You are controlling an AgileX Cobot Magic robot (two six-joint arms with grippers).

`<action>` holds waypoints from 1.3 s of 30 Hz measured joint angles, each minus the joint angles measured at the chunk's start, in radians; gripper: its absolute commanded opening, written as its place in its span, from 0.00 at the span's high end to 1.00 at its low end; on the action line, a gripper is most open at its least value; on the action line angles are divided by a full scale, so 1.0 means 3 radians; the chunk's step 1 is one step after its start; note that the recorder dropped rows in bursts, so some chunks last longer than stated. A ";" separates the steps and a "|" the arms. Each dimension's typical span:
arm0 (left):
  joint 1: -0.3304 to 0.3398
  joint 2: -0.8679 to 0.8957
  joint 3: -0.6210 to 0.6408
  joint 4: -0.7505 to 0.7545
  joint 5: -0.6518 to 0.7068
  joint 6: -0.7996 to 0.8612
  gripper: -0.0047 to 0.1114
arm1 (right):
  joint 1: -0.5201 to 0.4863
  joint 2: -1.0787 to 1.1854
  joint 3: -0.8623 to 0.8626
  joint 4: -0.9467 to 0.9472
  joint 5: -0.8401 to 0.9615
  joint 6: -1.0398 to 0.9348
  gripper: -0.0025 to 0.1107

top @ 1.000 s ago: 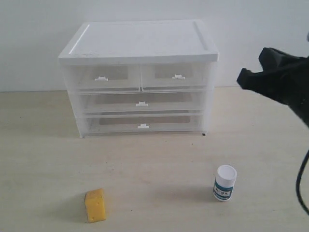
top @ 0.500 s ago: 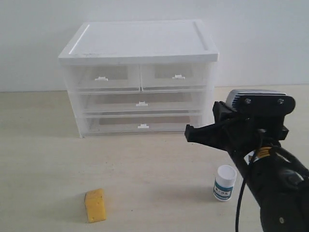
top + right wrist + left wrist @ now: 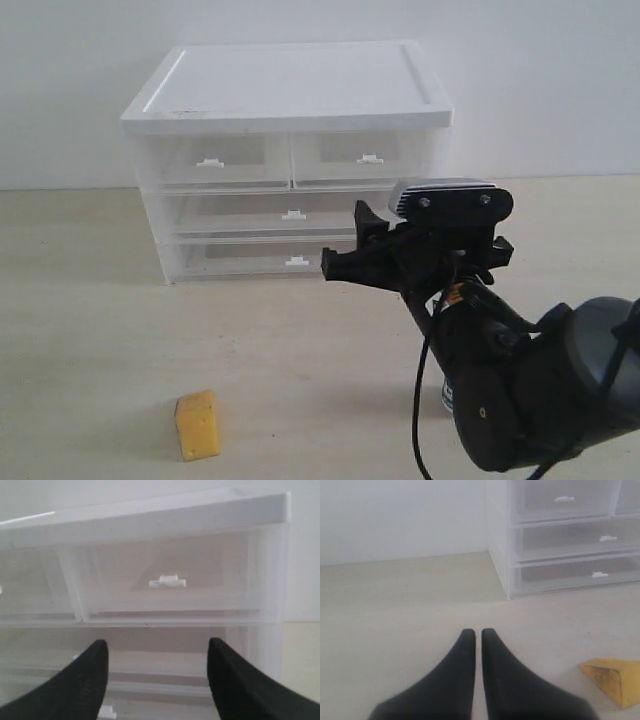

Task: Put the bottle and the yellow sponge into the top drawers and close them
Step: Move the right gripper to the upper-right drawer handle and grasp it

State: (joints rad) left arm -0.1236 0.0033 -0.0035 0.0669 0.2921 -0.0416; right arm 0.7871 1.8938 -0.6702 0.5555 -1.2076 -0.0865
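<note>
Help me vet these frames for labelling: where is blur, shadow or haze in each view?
Exterior view: soft even light, cabinet crisp, faint shadow beside the yellow sponge. Left wrist view: left gripper blurred close to the lens. Right wrist view: right gripper soft-edged, drawer handle sharper.

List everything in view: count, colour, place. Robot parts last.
cabinet: one, white top, back of the table
top drawers: two, translucent, white handle tabs, side by side under the top, closed
full-width drawers: two, translucent, stacked below them, closed
yellow sponge: one, yellow, on the table, front left in the exterior view
table: one, pale beige
left gripper: one, black, shut, over the table near the sponge
right gripper: one, black, open, facing the right-hand top drawer
</note>
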 measured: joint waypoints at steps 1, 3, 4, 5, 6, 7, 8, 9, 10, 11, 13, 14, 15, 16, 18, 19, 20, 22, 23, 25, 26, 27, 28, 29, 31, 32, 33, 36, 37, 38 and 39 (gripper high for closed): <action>0.0000 0.0000 0.0000 0.0000 0.0000 0.0000 0.92 | 0.0000 0.0000 -0.0035 0.0013 0.0000 -0.0021 0.44; 0.0000 0.0000 0.0000 0.0000 0.0000 0.0000 0.92 | 0.0000 0.0006 -0.0163 0.0095 -0.0006 -0.0113 0.44; 0.0000 0.0000 0.0000 0.0000 0.0000 0.0000 0.92 | 0.0000 0.0006 -0.0196 0.0101 -0.0006 -0.0141 0.44; 0.0000 0.0000 0.0000 0.0000 0.0000 0.0000 0.92 | 0.0000 0.0006 -0.0236 0.0117 0.0000 -0.0174 0.44; 0.0000 0.0000 0.0000 0.0000 0.0000 0.0000 0.92 | 0.0000 0.0006 -0.0283 0.0141 0.0025 -0.0211 0.44; 0.0000 0.0000 0.0000 0.0000 0.0000 0.0000 0.92 | 0.0000 0.0006 -0.0380 0.0250 0.0102 -0.0294 0.44; 0.0000 0.0000 0.0000 0.0000 0.0000 0.0000 0.92 | 0.0000 0.0013 -0.0427 0.0291 0.0126 -0.0334 0.44; 0.0000 0.0000 0.0000 0.0000 0.0000 0.0000 0.92 | 0.0000 0.0064 -0.0510 0.0345 0.0141 -0.0402 0.44; 0.0000 0.0000 0.0000 0.0000 0.0000 0.0000 0.92 | 0.0000 0.0103 -0.0542 0.0358 0.0148 -0.0410 0.44; 0.0000 0.0000 0.0000 0.0000 0.0000 0.0000 0.92 | 0.0000 0.0202 -0.0627 0.0360 0.0161 -0.0435 0.44; 0.0000 0.0000 0.0000 0.0000 0.0000 0.0000 0.92 | 0.0000 0.0322 -0.0720 0.0366 0.0169 -0.0458 0.44; 0.0000 0.0000 0.0000 0.0000 0.0000 0.0000 0.92 | 0.0000 0.0360 -0.0749 0.0374 0.0159 -0.0458 0.44; 0.0000 0.0000 0.0000 0.0000 0.0000 0.0000 0.92 | 0.0000 0.0407 -0.0775 0.0373 0.0118 -0.0458 0.44; 0.0000 0.0000 0.0000 0.0000 0.0000 0.0000 0.92 | 0.0000 0.0447 -0.0799 0.0380 0.0071 -0.0458 0.44; 0.0000 0.0000 0.0000 0.0000 0.0000 0.0000 0.92 | 0.0000 0.0508 -0.0850 0.0394 0.0035 -0.0458 0.44; 0.0000 0.0000 0.0000 0.0000 0.0000 0.0000 0.92 | 0.0000 0.0531 -0.0873 0.0394 0.0023 -0.0465 0.44; 0.0000 0.0000 0.0000 0.0000 0.0000 0.0000 0.92 | 0.0000 0.0559 -0.0896 0.0400 0.0021 -0.0471 0.44; 0.0000 0.0000 0.0000 0.0000 0.0000 0.0000 0.92 | 0.0000 0.0607 -0.0965 0.0439 0.0012 -0.0484 0.44; 0.0000 0.0000 0.0000 0.0000 0.0000 0.0000 0.92 | 0.0000 0.0626 -0.0992 0.0465 0.0013 -0.0485 0.44; 0.0000 0.0000 0.0000 0.0000 0.0000 0.0000 0.92 | -0.0007 0.0676 -0.1070 0.0524 0.0006 -0.0491 0.44; 0.0000 0.0000 0.0000 0.0000 0.0000 0.0000 0.92 | -0.0022 0.0701 -0.1101 0.0540 0.0001 -0.0494 0.44; 0.0000 0.0000 0.0000 0.0000 0.0000 0.0000 0.92 | -0.0037 0.0714 -0.1115 0.0546 0.0001 -0.0494 0.44; 0.0000 0.0000 0.0000 0.0000 0.0000 0.0000 0.92 | -0.0052 0.0721 -0.1123 0.0546 0.0001 -0.0494 0.44; 0.0000 0.0000 0.0000 0.0000 0.0000 0.0000 0.92 | -0.0065 0.0721 -0.1136 0.0551 -0.0001 -0.0499 0.44; 0.0000 0.0000 0.0000 0.0000 0.0000 0.0000 0.92 | -0.0095 0.0721 -0.1165 0.0559 -0.0007 -0.0499 0.44; 0.0000 0.0000 0.0000 0.0000 0.0000 0.0000 0.92 | -0.0109 0.0721 -0.1172 0.0559 -0.0007 -0.0499 0.44; 0.0000 0.0000 0.0000 0.0000 0.0000 0.0000 0.92 | -0.0125 0.0722 -0.1180 0.0551 -0.0007 -0.0499 0.44; 0.0000 0.0000 0.0000 0.0000 0.0000 0.0000 0.92 | -0.0178 0.0722 -0.1195 0.0521 0.0017 -0.0485 0.44; 0.0000 0.0000 0.0000 0.0000 0.0000 0.0000 0.92 | -0.0194 0.0722 -0.1213 0.0514 0.0045 -0.0485 0.44; 0.0000 0.0000 0.0000 0.0000 0.0000 0.0000 0.92 | -0.0210 0.0722 -0.1224 0.0500 0.0074 -0.0485 0.44; 0.0000 0.0000 0.0000 0.0000 0.0000 0.0000 0.92 | -0.0230 0.0722 -0.1241 0.0494 0.0101 -0.0485 0.44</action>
State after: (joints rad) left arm -0.1236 0.0033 -0.0035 0.0669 0.2921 -0.0416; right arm 0.7180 2.1104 -1.0425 0.7038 -1.1772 -0.2321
